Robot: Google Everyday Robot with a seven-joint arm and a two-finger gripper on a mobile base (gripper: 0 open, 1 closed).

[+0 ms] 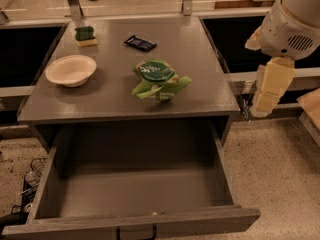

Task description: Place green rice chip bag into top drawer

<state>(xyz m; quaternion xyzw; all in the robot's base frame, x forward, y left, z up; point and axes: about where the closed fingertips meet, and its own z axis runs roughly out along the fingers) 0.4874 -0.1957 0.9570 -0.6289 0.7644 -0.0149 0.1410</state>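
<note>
Green rice chip bag (159,80) on table (200,49), well apart from gripper (264,103) beside table edge; grip unclear.

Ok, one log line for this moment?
chip bag: on table, not held | drawer: open | gripper: right of table, apart from bag

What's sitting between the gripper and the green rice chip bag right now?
Nothing: in the camera view, only bare grey tabletop separates the green rice chip bag from the gripper, which hangs beyond the table's right edge.
</note>
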